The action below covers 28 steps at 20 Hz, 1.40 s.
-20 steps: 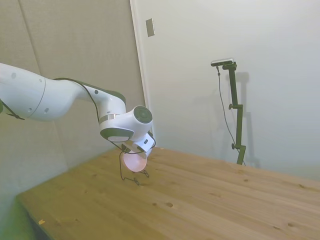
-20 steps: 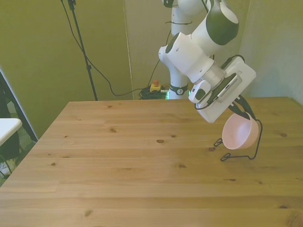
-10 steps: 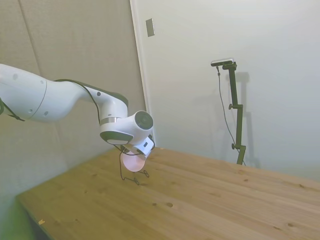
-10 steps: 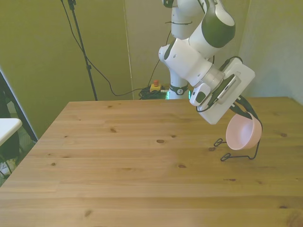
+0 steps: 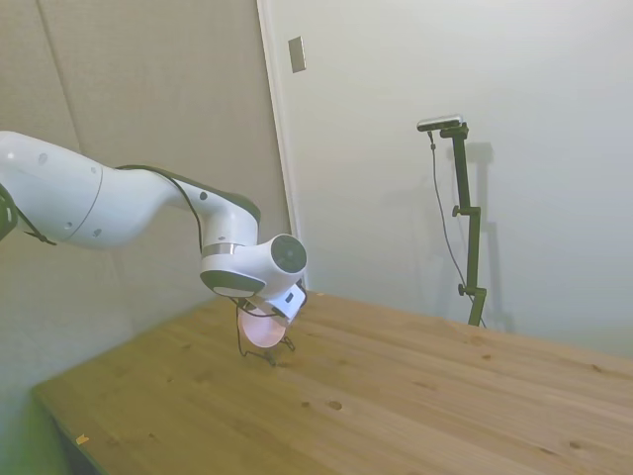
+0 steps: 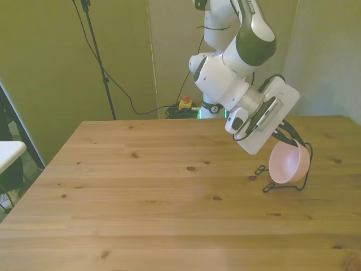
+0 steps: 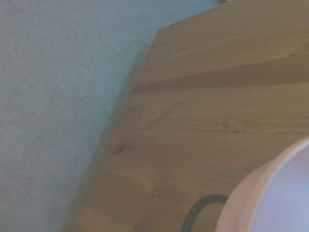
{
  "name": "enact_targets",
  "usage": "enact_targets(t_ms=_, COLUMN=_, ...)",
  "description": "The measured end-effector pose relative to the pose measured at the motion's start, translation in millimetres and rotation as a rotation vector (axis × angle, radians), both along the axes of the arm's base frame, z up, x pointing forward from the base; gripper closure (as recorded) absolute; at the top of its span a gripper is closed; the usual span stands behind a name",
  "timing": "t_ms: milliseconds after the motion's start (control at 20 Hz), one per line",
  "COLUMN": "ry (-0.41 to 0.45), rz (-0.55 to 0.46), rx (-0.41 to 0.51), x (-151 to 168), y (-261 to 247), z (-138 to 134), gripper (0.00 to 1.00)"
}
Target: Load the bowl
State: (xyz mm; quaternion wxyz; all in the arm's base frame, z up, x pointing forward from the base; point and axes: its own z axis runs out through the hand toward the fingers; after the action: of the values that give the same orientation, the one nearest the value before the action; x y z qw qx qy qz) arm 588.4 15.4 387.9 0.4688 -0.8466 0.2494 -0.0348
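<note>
While tipped on its side in the wire stand (image 6: 289, 182), the bowl (image 6: 287, 162) sits at the front view's right of the table (image 6: 169, 197).

Bowl: small, round, pale pink plastic, shallow, smooth plain sides; its opening faces the front view's left and its lower edge rests on the thin black wire. Wrist view shows its rim (image 7: 270, 193) close, blurred, above a wire loop (image 7: 200, 210). Hand (image 6: 285, 131) is at the bowl's upper rim; both black fingers are visible, closed on the rim.
</note>
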Motion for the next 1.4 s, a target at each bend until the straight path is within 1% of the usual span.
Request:
enact_targets(t_ms=200, ry=0.004, rz=0.0, rx=0.001, x=0.1, y=-1.0, z=-3.0, gripper=1.0)
enact_targets(t_ms=250, ry=0.005, rz=-0.001, rx=0.001, x=0.0, y=-1.2, z=-3.3, gripper=0.0)
enact_targets(t_ms=700, ry=0.02, rz=-0.004, rx=0.002, x=-3.3, y=-3.6, z=-10.1, gripper=0.0)
enact_targets(t_ms=1050, ry=0.023, rz=0.005, rx=0.011, x=-5.0, y=-3.8, z=-8.5, gripper=0.0)
enact_targets(t_ms=1200, ry=0.008, rz=0.002, rx=0.009, x=-7.3, y=-5.9, z=2.2, gripper=0.0)
enact_targets(t_ms=1400, ry=-0.016, rz=-0.001, rx=0.0, x=-14.2, y=-13.7, z=28.4, gripper=0.0)
